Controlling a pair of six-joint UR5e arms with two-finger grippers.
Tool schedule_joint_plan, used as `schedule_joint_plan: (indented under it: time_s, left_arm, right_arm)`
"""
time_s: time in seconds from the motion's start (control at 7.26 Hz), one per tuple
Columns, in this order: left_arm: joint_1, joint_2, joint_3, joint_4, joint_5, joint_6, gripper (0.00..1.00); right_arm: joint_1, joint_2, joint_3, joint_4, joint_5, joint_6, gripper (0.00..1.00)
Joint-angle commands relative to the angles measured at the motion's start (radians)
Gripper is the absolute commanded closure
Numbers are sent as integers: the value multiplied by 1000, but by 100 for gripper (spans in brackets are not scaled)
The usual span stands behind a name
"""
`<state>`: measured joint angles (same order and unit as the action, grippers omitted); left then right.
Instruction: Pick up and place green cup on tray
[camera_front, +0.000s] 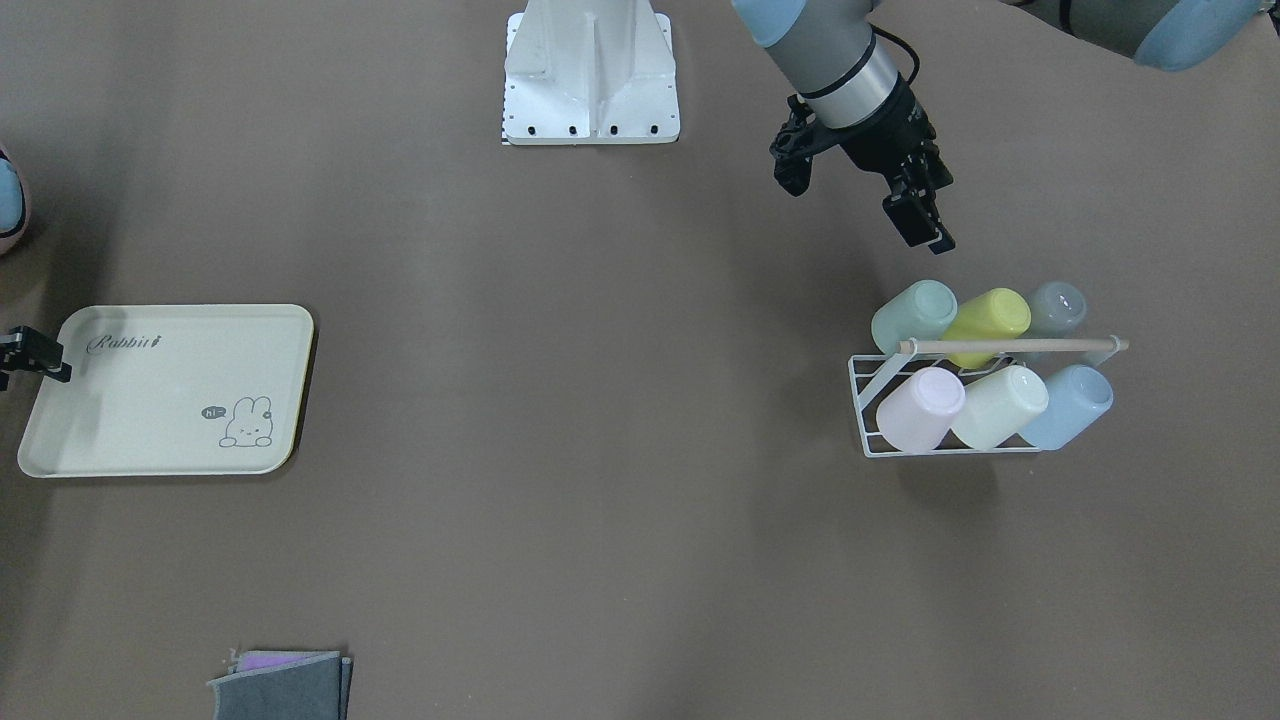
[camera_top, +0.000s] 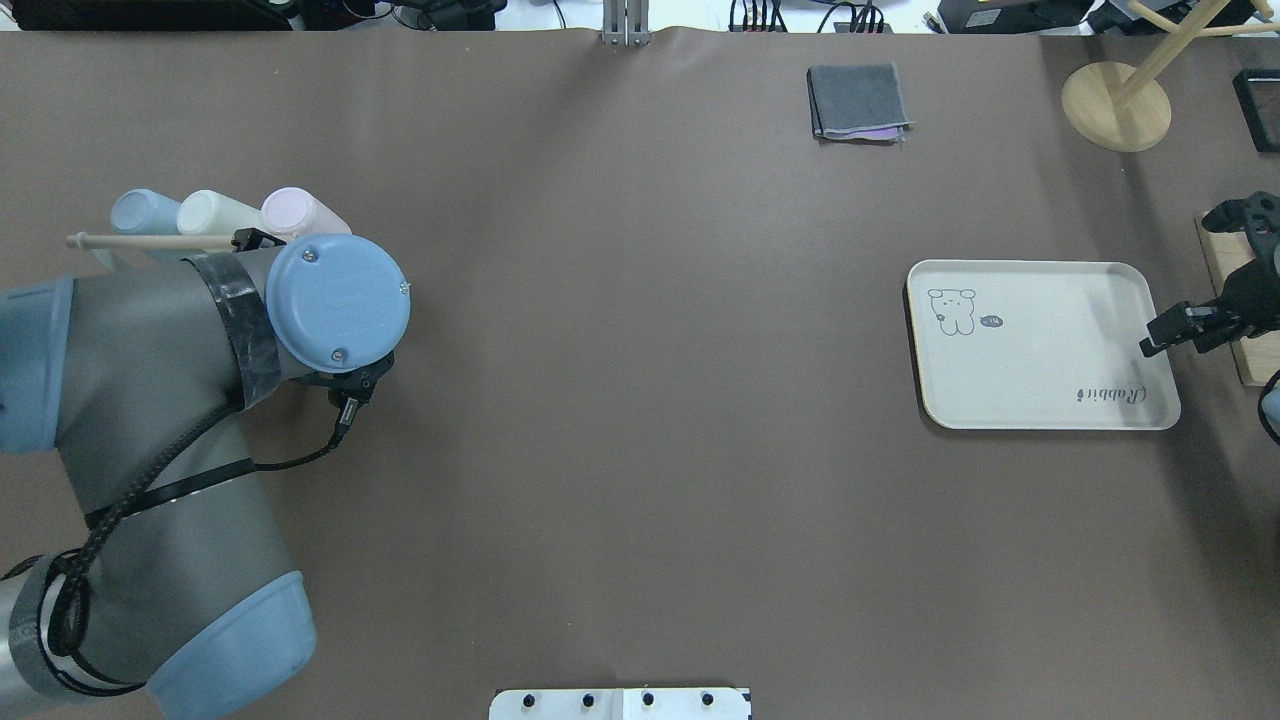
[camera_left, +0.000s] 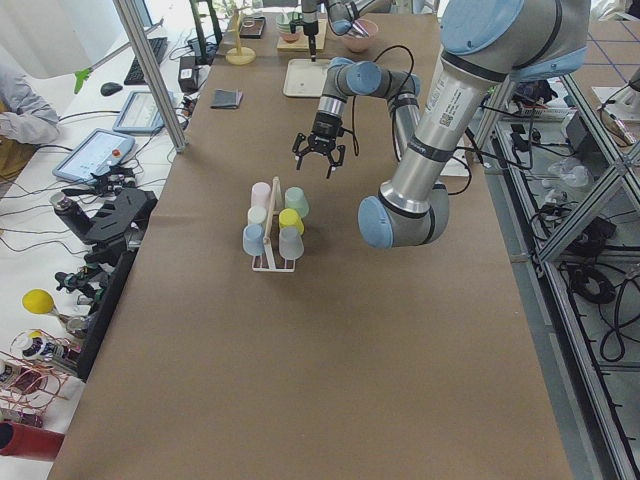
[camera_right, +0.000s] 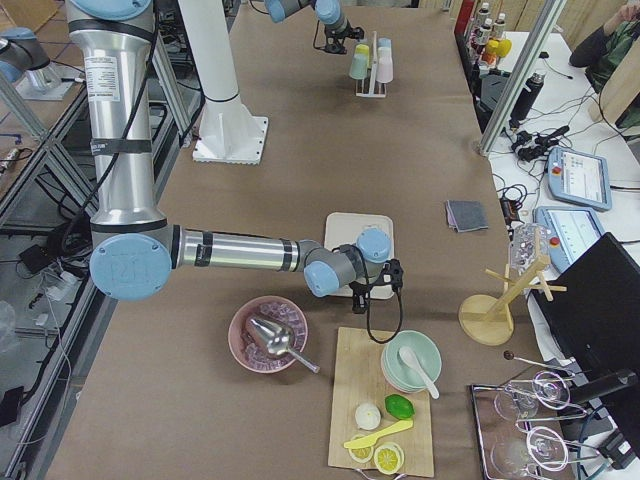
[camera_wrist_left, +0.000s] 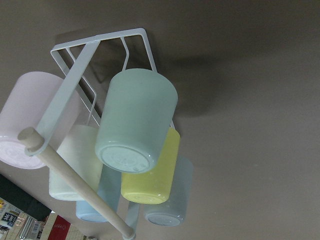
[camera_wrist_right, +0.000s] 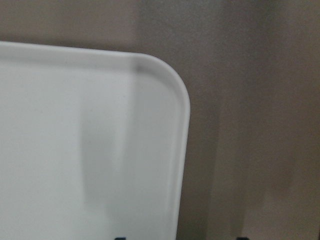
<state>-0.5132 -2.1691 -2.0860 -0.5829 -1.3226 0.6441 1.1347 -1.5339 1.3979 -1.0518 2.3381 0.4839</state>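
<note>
The green cup (camera_front: 913, 315) lies tilted on a white wire rack (camera_front: 868, 400), at the end of the row nearest the robot. In the left wrist view the green cup (camera_wrist_left: 135, 120) fills the middle, bottom towards the camera. My left gripper (camera_front: 925, 230) hangs open and empty above the table, a little short of that cup, not touching it. The cream tray (camera_front: 150, 410) with the rabbit drawing lies flat at the other end of the table. My right gripper (camera_top: 1160, 335) is open and empty over the tray's (camera_top: 1040, 350) outer short edge.
The rack also holds a yellow-lime cup (camera_front: 990, 322), a grey cup (camera_front: 1055, 308), and pink, cream and blue cups under a wooden handle (camera_front: 1010, 346). A folded grey cloth (camera_top: 858, 100) lies at the far edge. A wooden stand (camera_top: 1115, 105) and a cutting board (camera_top: 1225, 250) are beyond the tray.
</note>
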Motion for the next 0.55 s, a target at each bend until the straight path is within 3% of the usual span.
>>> schedule_joint_plan:
  time_s: [0.0, 0.14, 0.41]
  left_arm:
    - [71, -18, 61, 6, 109, 0, 1]
    - [74, -27, 81, 6, 118, -6, 1]
    - [76, -43, 133, 2, 140, -7, 1]
  right_arm:
    - [-6, 6, -4, -1, 1, 5, 31]
    - [-6, 8, -4, -1, 1, 5, 37]
    - [-6, 8, -4, -1, 9, 5, 63]
